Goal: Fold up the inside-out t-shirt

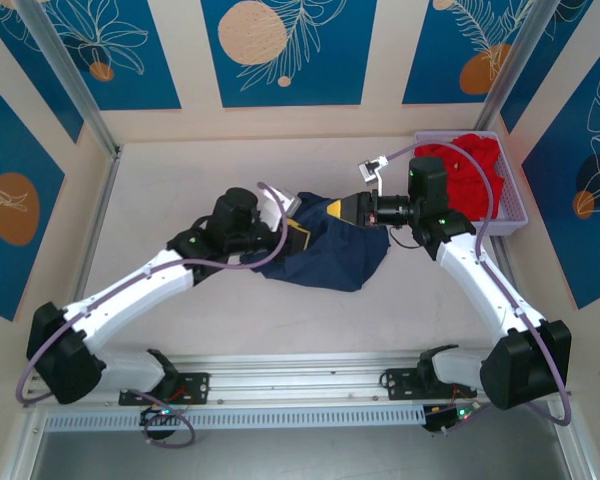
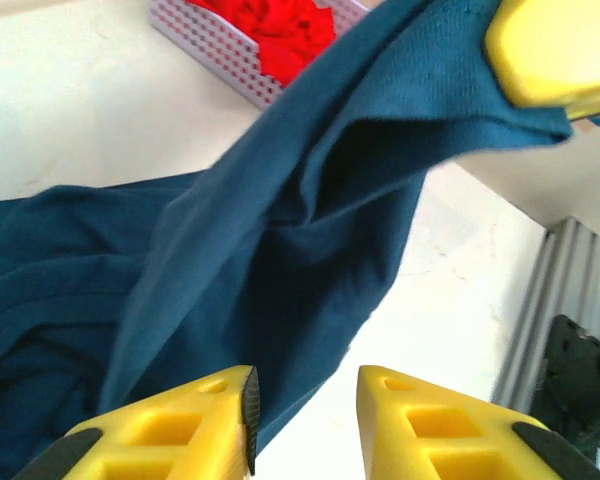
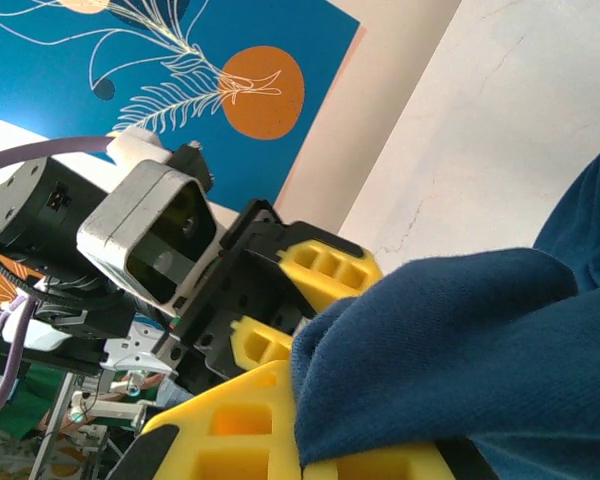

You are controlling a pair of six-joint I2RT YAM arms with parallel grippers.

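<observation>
Navy t-shirt (image 1: 330,255) sits bunched on the table just left of the basket (image 1: 515,180) (the one holding the red garment (image 1: 460,165)). Right gripper (image 1: 337,208) is clamped on a lifted fold on the basket side. Left gripper (image 2: 305,425), farther from the basket, has its fingers spread with nothing pinched.

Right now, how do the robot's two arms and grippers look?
The left arm and right arm have white links, black joints and purple cables. The left gripper and right gripper have blocky yellow fingers with square hollows.
</observation>
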